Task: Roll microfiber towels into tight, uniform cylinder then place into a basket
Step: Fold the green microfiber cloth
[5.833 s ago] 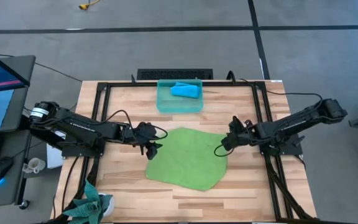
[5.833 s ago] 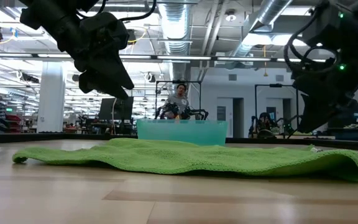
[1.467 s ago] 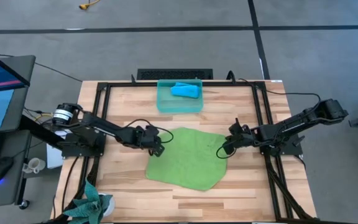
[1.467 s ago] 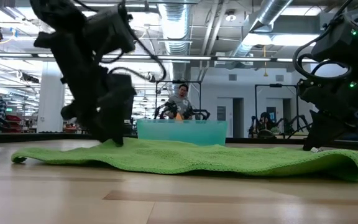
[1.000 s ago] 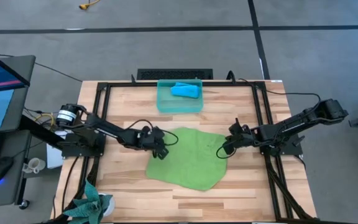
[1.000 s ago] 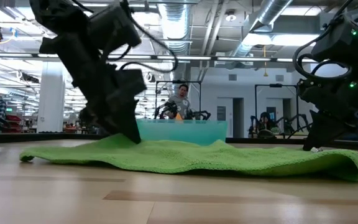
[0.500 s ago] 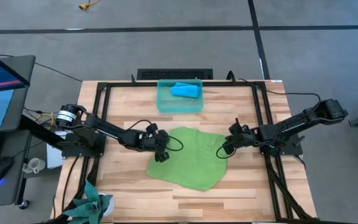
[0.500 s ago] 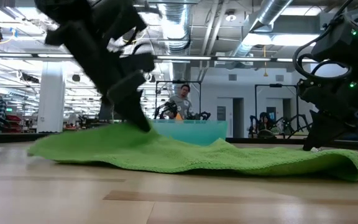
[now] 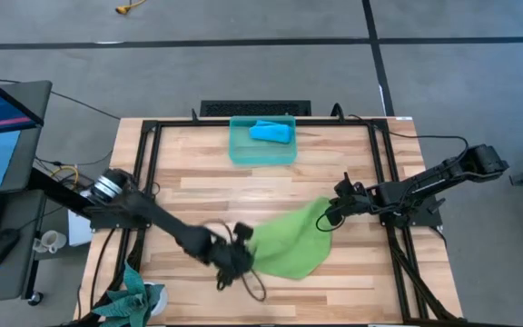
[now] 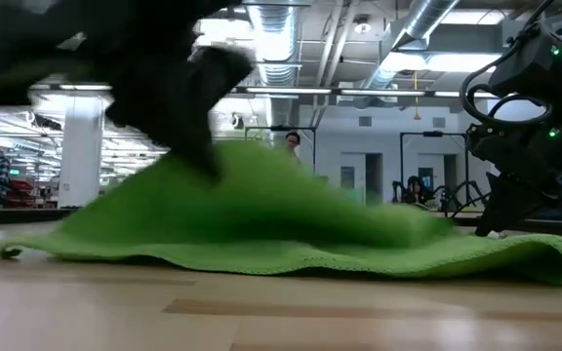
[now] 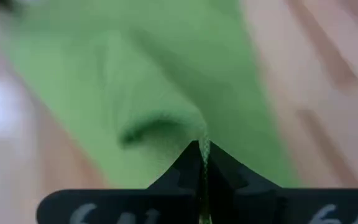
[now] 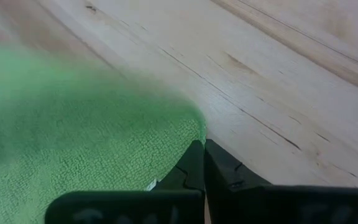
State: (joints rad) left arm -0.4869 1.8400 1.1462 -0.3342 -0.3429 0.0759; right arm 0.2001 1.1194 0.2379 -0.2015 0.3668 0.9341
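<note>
The green towel (image 9: pixel 289 242) lay half-folded on the table (image 9: pixel 180 173), each gripper, left (image 9: pixel 236 257) and right (image 9: pixel 327 218), clamped on a corner; only overhead showed the blue towel (image 9: pixel 270 132) in the basket (image 9: pixel 261 153).

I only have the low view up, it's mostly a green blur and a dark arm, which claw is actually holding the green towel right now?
Observer: Both. The left claw is shut on the green towel, pinching an edge near the table's front; the left wrist view shows cloth between its fingers.
Operator: And the right one?
Observer: The right claw is shut on the towel's opposite corner, low against the table.
Operator: Is the blue towel done?
Observer: The blue towel lies inside the basket at the table's far edge.
</note>
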